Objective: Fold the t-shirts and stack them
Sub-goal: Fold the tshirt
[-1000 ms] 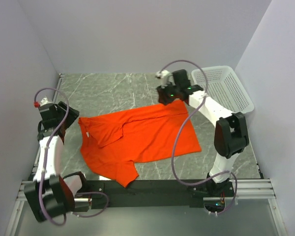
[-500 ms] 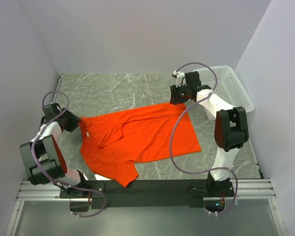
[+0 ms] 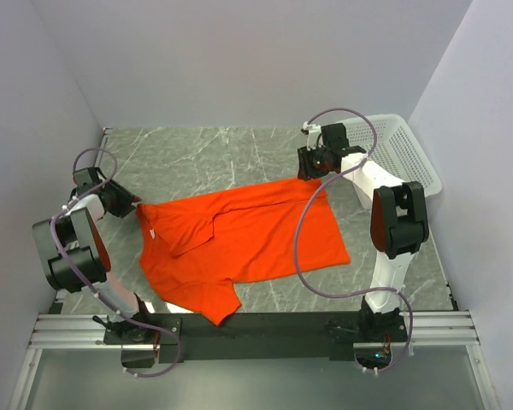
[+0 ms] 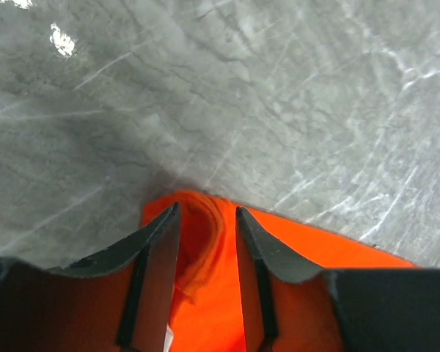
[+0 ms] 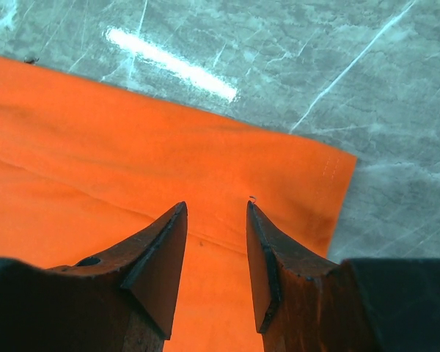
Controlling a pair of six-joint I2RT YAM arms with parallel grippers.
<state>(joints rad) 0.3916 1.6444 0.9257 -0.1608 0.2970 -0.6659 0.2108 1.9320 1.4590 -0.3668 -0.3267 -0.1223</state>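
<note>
Setting up the first fold of the orange-red t-shirt, lying spread flat across the middle of the table and reaching toward its near edge, well apart from the white basket at the far right corner. Straddling a bunched ridge of cloth at the shirt's far left corner with the left gripper, its fingers part-way closed, possibly pinching the ridge, though hard telling for certain from the wrist view. Hovering the right gripper over the shirt's far right corner with fingers standing apart, holding nothing. Needing both corners caught at matching depth, then lifting evenly, keeping the far edge taut and avoiding dragging the lower layer along.
</note>
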